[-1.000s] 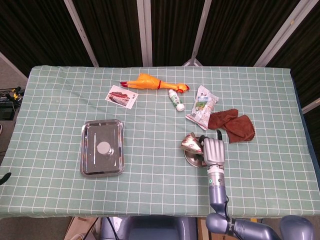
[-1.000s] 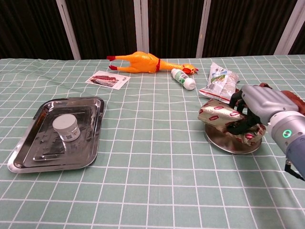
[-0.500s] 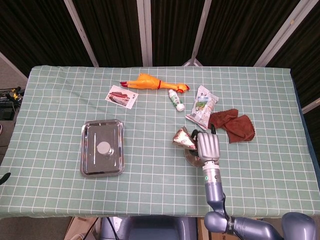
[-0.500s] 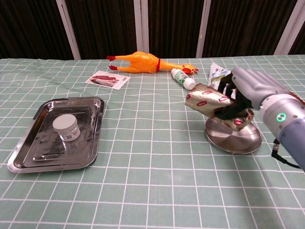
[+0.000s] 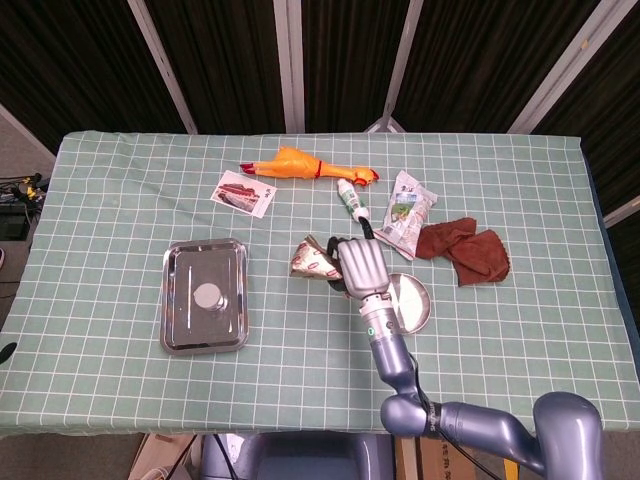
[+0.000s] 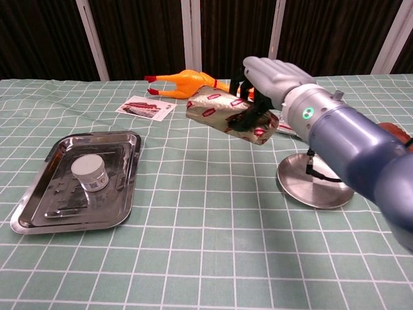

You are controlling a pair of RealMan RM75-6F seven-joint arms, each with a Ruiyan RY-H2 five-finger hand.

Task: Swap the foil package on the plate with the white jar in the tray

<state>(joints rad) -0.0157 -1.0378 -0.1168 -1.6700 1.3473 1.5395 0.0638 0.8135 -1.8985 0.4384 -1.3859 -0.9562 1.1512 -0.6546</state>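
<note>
Foil package (image 6: 227, 115): silver, crinkled, with red labels; one, held above the bench (image 6: 193, 258), between tray and plate.
Right hand (image 6: 266, 79): fingers curled around the foil package from above.
Left hand: only a fingertip seen, at the left edge of the head view.
White jar (image 6: 90, 174): one, round, upright in the tray (image 6: 122, 194).
Plate (image 6: 316, 187): one, round metal, bare.
Other things: one rubber chicken (image 6: 193, 84), one small bottle (image 5: 351, 200), one brown cloth (image 5: 465, 250).

A yellow rubber chicken (image 5: 303, 164) lies near the back of the green checked cloth (image 5: 120, 200). A small picture card (image 5: 243, 192) lies just in front of it. A white bottle with a green label (image 5: 352, 200) sits beside a crinkly snack bag (image 5: 406, 214). A brown rag (image 5: 463, 249) touches that bag.
</note>
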